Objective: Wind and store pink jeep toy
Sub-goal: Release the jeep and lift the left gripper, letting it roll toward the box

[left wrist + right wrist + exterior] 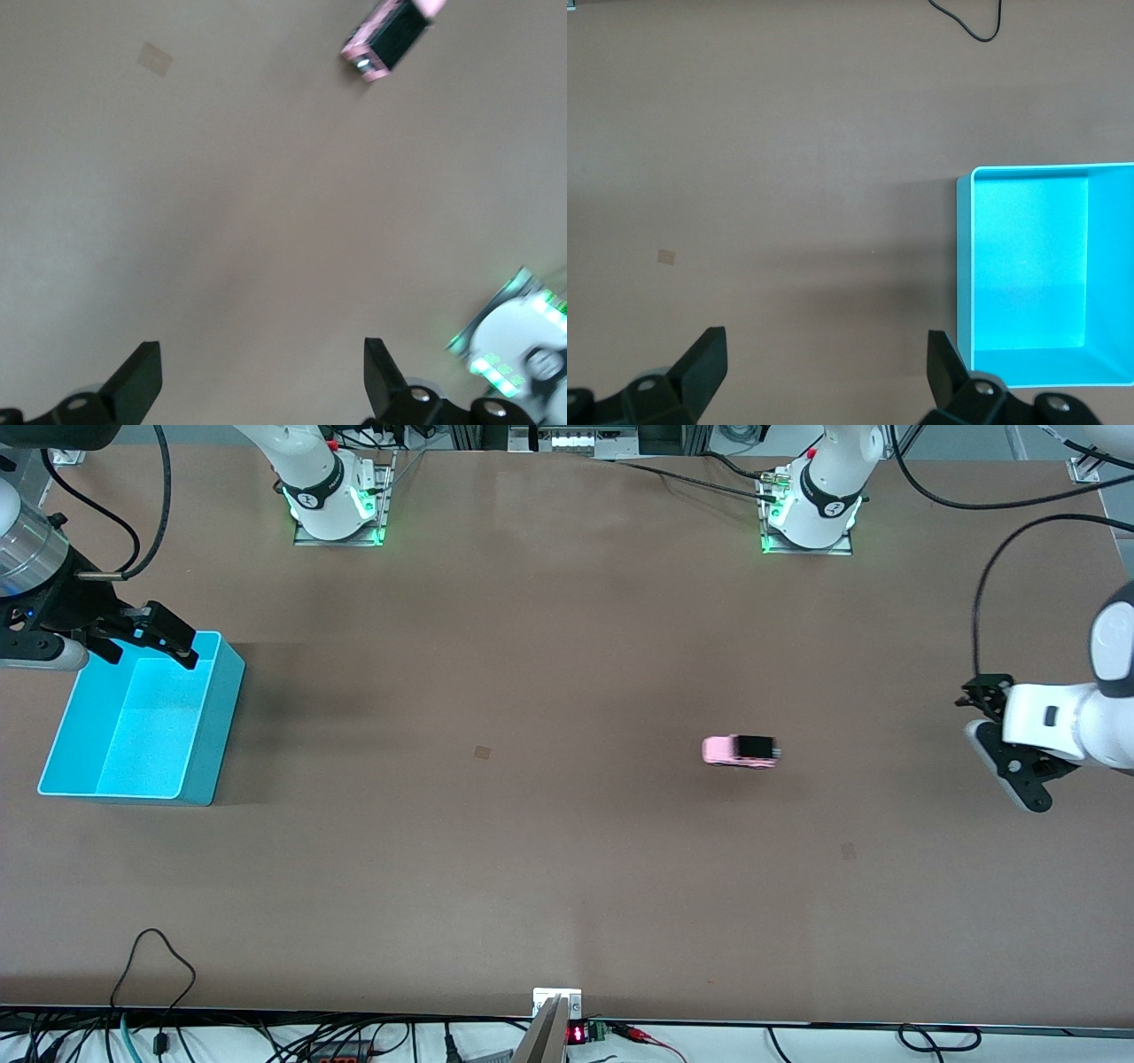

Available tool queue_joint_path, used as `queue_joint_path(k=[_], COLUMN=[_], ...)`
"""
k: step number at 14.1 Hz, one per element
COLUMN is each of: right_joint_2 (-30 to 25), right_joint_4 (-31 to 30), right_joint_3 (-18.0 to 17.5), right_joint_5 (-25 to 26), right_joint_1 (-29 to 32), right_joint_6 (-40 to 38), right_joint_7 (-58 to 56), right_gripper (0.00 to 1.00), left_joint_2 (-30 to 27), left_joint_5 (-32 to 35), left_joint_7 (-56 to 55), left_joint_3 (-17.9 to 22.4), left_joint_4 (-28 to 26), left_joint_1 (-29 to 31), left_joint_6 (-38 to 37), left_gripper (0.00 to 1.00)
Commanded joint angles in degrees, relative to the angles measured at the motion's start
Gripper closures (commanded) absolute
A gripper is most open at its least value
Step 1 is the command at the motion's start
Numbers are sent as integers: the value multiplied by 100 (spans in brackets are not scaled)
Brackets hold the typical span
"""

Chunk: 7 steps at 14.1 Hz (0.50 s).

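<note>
**Jeep untouched, both claws spread**

The pink jeep toy (741,751) sits mid-tabletop, toward the left arm's end. The left claw (997,740) hangs spread over that end's edge; the right claw (164,638) hovers spread over the cyan bin (199,753). Best approach: lower the left claw squarely astride the jeep's sides, pinching the body, wheels free for winding.

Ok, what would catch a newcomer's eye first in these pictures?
The cyan bin at the right arm's end of the table, with the right pincer open over its rim. Then the pink jeep toy alone on the bare table, toward the left arm's end, where the left pincer hangs open.
</note>
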State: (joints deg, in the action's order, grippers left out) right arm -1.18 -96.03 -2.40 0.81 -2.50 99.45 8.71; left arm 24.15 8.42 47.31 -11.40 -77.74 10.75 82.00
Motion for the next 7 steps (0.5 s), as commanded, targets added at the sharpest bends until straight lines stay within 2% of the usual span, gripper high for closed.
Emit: queue_joint_path(k=[1,2,4,7], right_joint_2=[57,57,57,57], right_joint_4=[129,129,129,129], right_joint_3=[11,11,11,11], right_joint_5=[16,16,16,16], right_joint_1=[4,4,4,4], right_joint_6=[-31,-31,-31,-31], right_joint_7=[-63,-63,-63,-63], right_gripper=[0,0,0,0], left_joint_2=[-261,-313,-611,-1217], left_joint_5=[10,-7,-270,-429], left_joint_7=[-1325,-1616,-2100,-3363], left_joint_3=[-46,-151,-83,637], left_joint_4=[75,58,-74,-608], left_joint_1=[-301,-302,-381,-890], left_joint_6=[-351,-343,-159,367], left_gripper=[0,0,0,0])
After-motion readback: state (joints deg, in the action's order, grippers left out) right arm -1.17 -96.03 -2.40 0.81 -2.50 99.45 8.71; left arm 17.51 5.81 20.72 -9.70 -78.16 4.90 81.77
